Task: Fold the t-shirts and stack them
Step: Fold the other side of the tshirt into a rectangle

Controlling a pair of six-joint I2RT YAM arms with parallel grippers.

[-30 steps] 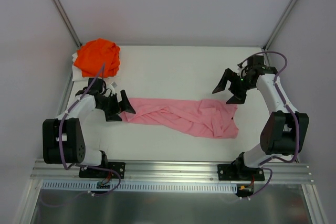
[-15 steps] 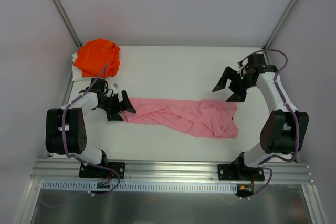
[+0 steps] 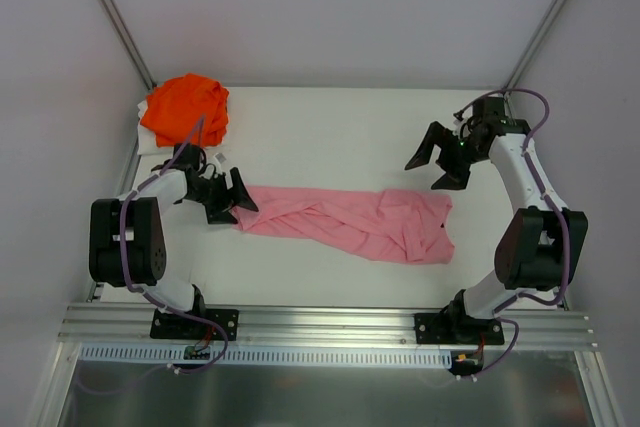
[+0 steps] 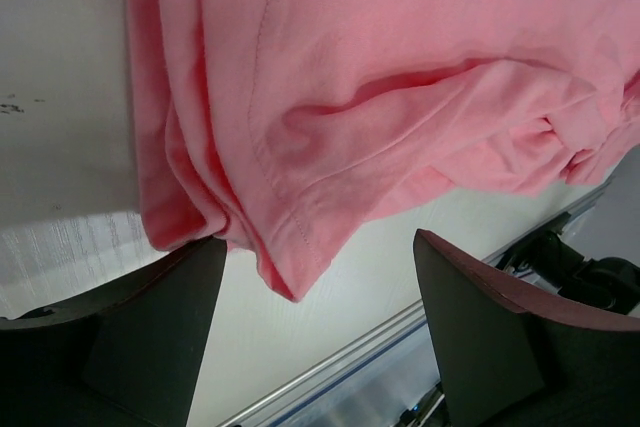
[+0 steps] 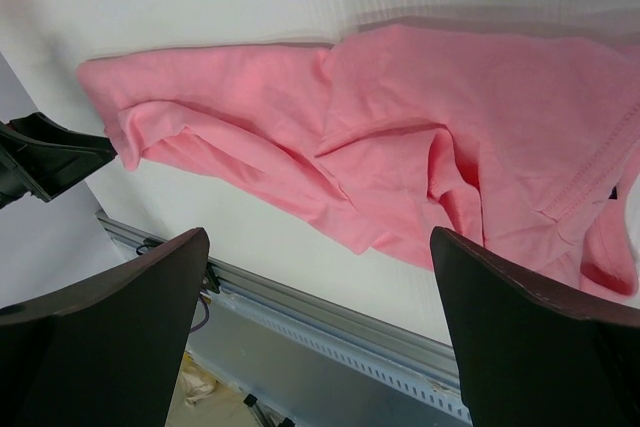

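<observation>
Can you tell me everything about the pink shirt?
The pink t-shirt is plain light pink, made of soft cloth with stitched hems. It is not neatly folded. It lies rumpled and bunched into a long strip across the white table, and it is wider and more crumpled at its right end. The left gripper has its open fingers on either side of the shirt's left end and is not pinching it. The right gripper hangs open near the right end, apart from the cloth.
</observation>
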